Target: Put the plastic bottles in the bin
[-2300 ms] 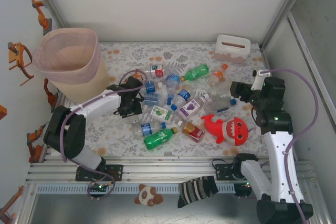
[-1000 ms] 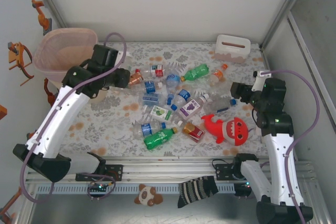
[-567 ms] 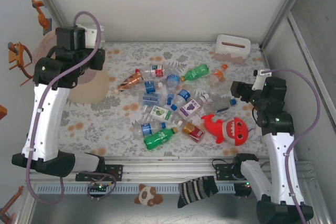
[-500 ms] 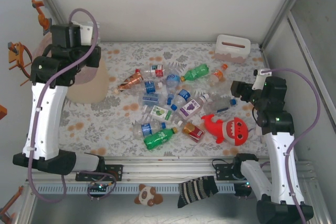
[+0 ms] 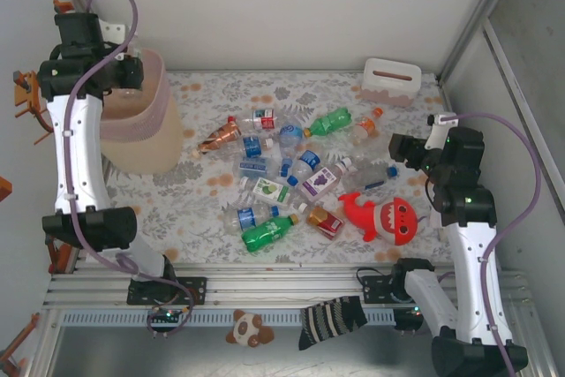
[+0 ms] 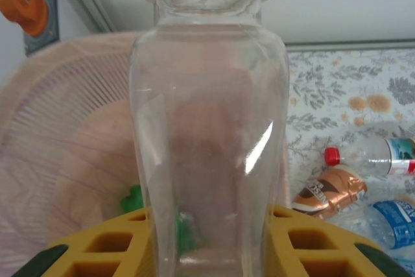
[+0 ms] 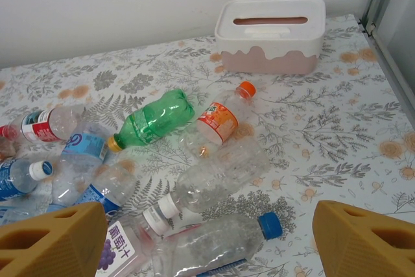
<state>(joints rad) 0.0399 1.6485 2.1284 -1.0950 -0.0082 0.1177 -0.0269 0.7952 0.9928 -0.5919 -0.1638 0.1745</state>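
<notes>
Green bottle (image 5: 267,232): lying on the table (image 5: 177,209), lower middle of the overhead frame, at the near edge of the heap.
Red shark toy (image 5: 384,216): lower right of the heap, just beside the bottles.
Right gripper (image 5: 397,149): at the right side of the overhead frame, just right of the heap; fingers wide apart, nothing between them. In its own view (image 7: 211,235), one yellow finger in each lower corner.
Bottles (image 5: 291,165): heaped in the middle of the table, all lying down, many touching one another.
Blue-capped bottle (image 7: 220,244): clear, at the bottom middle of the right wrist frame.
Second green bottle (image 7: 152,120): middle of the same frame, beside an orange-capped bottle (image 7: 220,118).
Brown bottle (image 5: 219,134): at the left edge of the heap, between heap and bin.
Left gripper (image 6: 207,251): clamped on a clear bottle (image 6: 207,128), held upright with the white cap up; upper left of the overhead frame (image 5: 124,72).
Bin (image 5: 146,139): pink, upper left of the table, below the left gripper; opening visible behind the held bottle (image 6: 65,128), with something small and green inside, hard to tell what.
White box (image 5: 390,81): far right corner of the table, well apart from the bin.
</notes>
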